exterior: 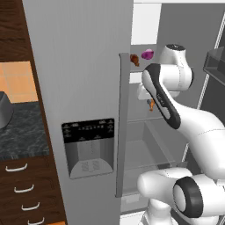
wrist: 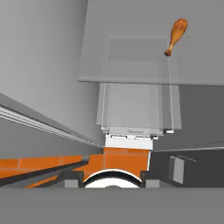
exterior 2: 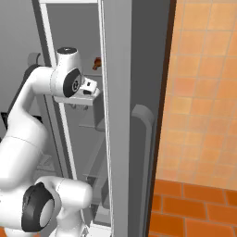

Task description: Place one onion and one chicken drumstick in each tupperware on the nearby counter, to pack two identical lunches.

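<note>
The robot's hand is up inside the open fridge, near the food.

I cannot tell if the gripper (exterior 2: 79, 107) fingers are open or closed, and nothing seems to be held. A chicken drumstick (wrist: 176, 36) lies on a glass shelf (wrist: 131, 65) just past the hand. It looks small, light, stiff and maybe slippery. Best to pinch the fat end. Higher up sit another drumstick (exterior: 135, 59) and an onion (exterior: 147, 54).
</note>
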Controlling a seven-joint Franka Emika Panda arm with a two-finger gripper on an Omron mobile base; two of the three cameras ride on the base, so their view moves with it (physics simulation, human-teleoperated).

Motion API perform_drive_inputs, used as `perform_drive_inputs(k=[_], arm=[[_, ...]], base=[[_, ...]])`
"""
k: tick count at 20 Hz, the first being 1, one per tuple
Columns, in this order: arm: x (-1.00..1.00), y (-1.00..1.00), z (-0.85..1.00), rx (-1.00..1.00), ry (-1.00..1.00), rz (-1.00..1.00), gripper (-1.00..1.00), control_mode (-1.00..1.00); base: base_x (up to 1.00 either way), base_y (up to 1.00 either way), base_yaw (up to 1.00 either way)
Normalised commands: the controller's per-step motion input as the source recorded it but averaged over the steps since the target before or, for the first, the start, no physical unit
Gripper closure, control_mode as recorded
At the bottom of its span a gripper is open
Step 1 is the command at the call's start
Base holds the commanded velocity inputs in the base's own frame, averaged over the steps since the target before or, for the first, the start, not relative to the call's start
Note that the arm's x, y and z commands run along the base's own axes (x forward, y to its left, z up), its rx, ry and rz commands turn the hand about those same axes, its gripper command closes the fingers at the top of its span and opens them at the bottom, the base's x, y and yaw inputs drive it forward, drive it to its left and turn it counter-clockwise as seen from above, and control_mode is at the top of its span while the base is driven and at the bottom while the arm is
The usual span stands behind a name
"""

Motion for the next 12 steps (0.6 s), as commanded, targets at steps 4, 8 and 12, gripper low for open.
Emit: perform_drive_inputs(k=[4, 8, 12], arm=[[0.07, -0.20, -0.22, -0.04, -0.11, 0.00, -1.00, -1.00], [0.00, -0.79, -0.31, -0.13, -0.41, -0.02, -1.00, -1.00], [0.24, -0.73, -0.48, -0.06, -0.18, -0.23, -1.00, -1.00]], base=[[0.00, 0.00, 0.00], [0.00, 0.00, 0.00], [0.00, 0.00, 0.00]])
